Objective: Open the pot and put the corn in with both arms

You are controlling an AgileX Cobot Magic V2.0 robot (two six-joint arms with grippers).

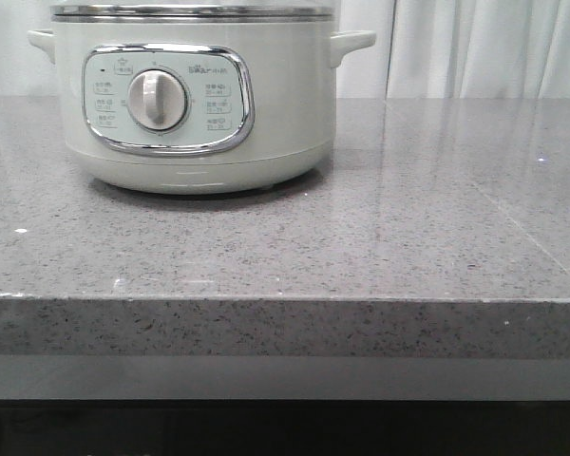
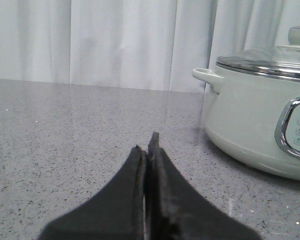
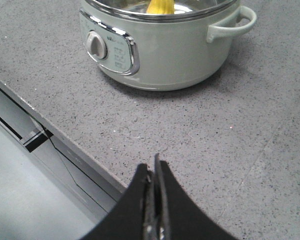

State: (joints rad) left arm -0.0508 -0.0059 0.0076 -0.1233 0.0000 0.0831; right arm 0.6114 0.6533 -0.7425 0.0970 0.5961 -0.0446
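The pale-green pot (image 1: 195,104) stands at the back left of the grey counter, its dial facing the front. In the left wrist view the pot (image 2: 262,120) carries a glass lid (image 2: 270,60) with a knob on its chrome rim. The right wrist view looks down on the pot (image 3: 165,45), and the yellow corn (image 3: 161,6) shows inside it through the lid. My left gripper (image 2: 147,147) is shut with nothing in it, low over the counter to the pot's left. My right gripper (image 3: 154,167) is shut and empty near the counter's front edge. Neither gripper appears in the front view.
The speckled grey counter (image 1: 408,218) spreads to the right of the pot. Its front edge (image 3: 65,145) drops off close to my right gripper. A white curtain (image 2: 115,40) hangs behind the counter.
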